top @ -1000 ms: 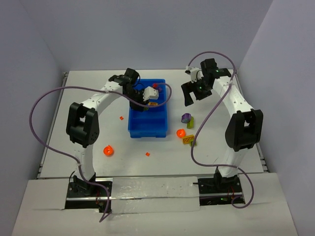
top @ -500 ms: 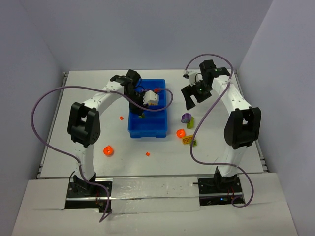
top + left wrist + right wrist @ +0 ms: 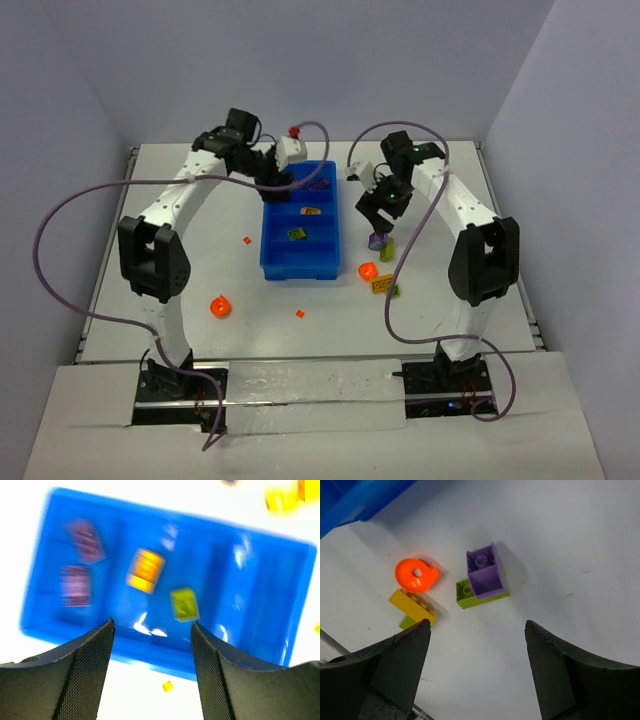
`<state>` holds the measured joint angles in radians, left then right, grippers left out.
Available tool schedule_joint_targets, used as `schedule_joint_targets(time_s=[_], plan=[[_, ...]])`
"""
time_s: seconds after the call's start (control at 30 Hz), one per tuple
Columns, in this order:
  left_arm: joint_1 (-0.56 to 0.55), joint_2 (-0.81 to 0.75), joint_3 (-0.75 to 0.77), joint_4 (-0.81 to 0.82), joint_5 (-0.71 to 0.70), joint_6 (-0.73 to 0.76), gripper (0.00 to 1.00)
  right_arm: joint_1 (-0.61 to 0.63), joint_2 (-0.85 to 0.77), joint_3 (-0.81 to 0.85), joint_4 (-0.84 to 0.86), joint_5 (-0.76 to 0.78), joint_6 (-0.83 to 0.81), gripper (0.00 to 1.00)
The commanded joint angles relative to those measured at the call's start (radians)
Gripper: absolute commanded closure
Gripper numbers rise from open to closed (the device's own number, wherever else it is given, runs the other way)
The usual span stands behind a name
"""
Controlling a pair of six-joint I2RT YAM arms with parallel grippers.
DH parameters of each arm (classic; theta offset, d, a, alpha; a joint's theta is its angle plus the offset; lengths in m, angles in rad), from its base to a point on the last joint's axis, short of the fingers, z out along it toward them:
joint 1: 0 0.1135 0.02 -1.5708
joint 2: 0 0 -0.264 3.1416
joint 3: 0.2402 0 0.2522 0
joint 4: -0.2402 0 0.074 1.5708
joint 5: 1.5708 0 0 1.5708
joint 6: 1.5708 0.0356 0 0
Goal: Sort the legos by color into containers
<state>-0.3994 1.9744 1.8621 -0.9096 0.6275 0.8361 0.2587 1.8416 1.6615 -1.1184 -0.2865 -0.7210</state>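
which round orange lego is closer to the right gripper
The round orange lego just right of the blue tray, beside the yellow brick, near the right gripper. The other round orange lego lies alone on the tray's other side.

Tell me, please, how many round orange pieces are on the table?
2. The first orange piece lies left of the blue tray; the second orange piece lies right of it, beside a yellow brick. Arms could hide more.

Purple lego (image 3: pixel 485 572) against green lego (image 3: pixel 466 595)
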Motion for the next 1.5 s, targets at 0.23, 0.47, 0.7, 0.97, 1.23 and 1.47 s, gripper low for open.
schedule_joint_targets(time_s=[0.23,0.47,0.7,0.97,1.23,1.47], plan=[[0.106,-0.174,0.022,0.29,0.119,-0.402,0.27,0.139,0.125,0.08,-0.066,0.093,-0.089,0.23],[0.11,-0.206,-0.035,0.296,0.084,-0.408,0.25,0.155,0.18,0.078,-0.042,0.142,-0.125,0.23],[0.111,-0.21,-0.045,0.293,0.076,-0.405,0.25,0.155,0.212,0.042,-0.007,0.191,-0.156,0.25],[0.113,-0.2,-0.031,0.287,0.072,-0.402,0.25,0.154,0.219,0.003,0.027,0.223,-0.185,0.33],[0.113,-0.204,-0.035,0.301,0.068,-0.415,0.26,0.135,0.158,-0.097,0.087,0.24,-0.197,0.58],[0.113,-0.184,-0.008,0.304,0.089,-0.43,0.26,0.089,0.067,-0.146,0.086,0.234,-0.192,1.0]])
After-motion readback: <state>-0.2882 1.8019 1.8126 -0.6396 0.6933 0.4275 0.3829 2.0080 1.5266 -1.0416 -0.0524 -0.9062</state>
